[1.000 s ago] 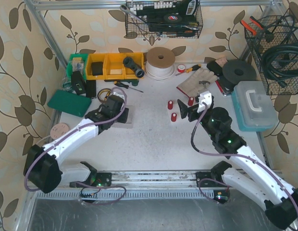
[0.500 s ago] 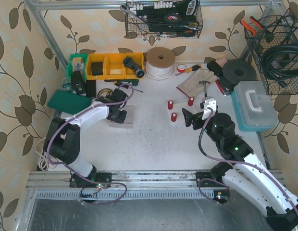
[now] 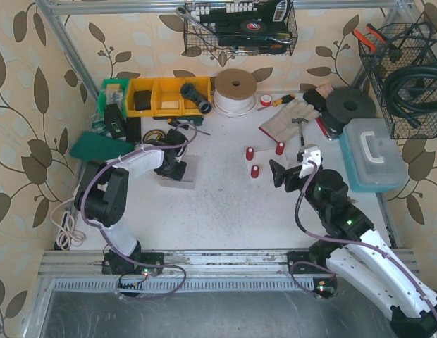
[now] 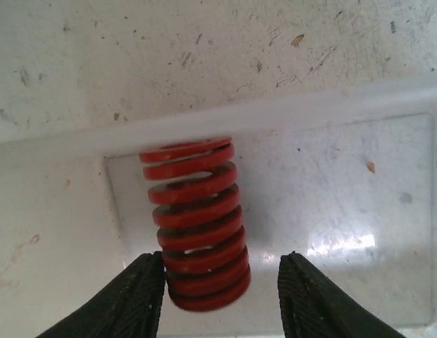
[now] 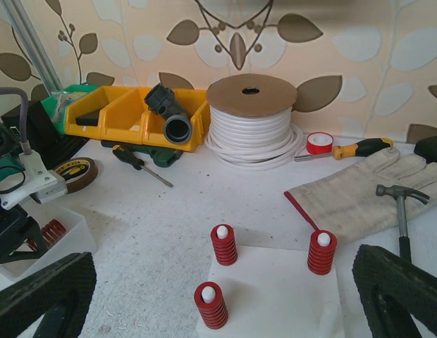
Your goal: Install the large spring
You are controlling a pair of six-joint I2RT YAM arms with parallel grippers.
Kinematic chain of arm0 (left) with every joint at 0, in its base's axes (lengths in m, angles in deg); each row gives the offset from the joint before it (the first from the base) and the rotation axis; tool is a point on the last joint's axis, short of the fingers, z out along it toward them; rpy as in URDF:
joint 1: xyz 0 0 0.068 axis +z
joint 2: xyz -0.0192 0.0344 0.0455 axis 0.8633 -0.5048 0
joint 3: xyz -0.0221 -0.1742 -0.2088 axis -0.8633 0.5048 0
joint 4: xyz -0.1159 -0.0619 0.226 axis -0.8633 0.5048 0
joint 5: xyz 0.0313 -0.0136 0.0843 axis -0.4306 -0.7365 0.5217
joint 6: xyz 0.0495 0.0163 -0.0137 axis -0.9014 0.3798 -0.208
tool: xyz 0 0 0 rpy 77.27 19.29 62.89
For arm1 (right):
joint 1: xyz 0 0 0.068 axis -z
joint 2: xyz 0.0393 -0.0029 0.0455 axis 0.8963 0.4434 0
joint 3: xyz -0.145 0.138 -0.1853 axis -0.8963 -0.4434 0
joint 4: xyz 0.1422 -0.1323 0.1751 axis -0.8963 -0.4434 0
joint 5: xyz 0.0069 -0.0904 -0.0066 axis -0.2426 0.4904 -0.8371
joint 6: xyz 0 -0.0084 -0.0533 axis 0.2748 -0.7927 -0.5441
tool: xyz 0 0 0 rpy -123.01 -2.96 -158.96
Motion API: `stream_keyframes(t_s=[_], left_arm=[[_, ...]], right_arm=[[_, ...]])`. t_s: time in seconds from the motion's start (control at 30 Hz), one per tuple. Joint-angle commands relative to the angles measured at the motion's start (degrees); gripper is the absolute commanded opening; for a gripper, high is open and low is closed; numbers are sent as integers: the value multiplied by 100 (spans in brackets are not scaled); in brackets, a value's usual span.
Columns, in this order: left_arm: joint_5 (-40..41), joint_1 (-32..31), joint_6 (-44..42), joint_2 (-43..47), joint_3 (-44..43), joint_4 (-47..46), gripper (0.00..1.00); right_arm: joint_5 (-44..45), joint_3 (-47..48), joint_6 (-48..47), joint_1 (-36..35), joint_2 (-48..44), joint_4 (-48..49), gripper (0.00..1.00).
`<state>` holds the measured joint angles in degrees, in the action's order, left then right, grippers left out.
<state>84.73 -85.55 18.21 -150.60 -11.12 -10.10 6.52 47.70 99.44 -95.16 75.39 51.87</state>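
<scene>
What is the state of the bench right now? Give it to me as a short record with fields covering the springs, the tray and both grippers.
loose spring: a red spring inside the tray
left gripper: left gripper is open around the spring, with a gap on one side, so it is not clamped
right gripper: right gripper is wide open and empty
plate: the white plate holds three springs, each on a white peg
task state: the spring is in the tray, not yet lifted
</scene>
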Motion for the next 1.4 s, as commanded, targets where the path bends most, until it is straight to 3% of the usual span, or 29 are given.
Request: stream_keyframes(t_s=[0.0, 0.4, 0.7, 0.9, 1.1, 1.23, 1.37], left_arm=[[-171, 29, -165, -221, -178, -43, 48], [-260, 33, -229, 320, -115, -124, 13], [-379, 29, 8, 1338, 79, -220, 2], [-482, -24, -98, 2570, 653, -1067, 0], [-1267, -149, -534, 3419, 1478, -2425, 0], [-1622, -469, -968, 3732, 1954, -3261, 0], [-1678, -1170, -1770, 3842, 2251, -3818, 0]], right_arm=[[214, -68, -7, 8, -17, -56, 98], [416, -62, 49, 11, 156, -32, 98], [627, 100, 367, 18, 310, -220, 99], [503, 663, 778, 26, 706, -934, 99], [-483, 1104, 1109, 42, 1355, -1209, 98], [-1493, 1554, 1178, 45, 1856, -1407, 90], [-2327, 1852, 1307, 39, 2243, -1410, 76]])
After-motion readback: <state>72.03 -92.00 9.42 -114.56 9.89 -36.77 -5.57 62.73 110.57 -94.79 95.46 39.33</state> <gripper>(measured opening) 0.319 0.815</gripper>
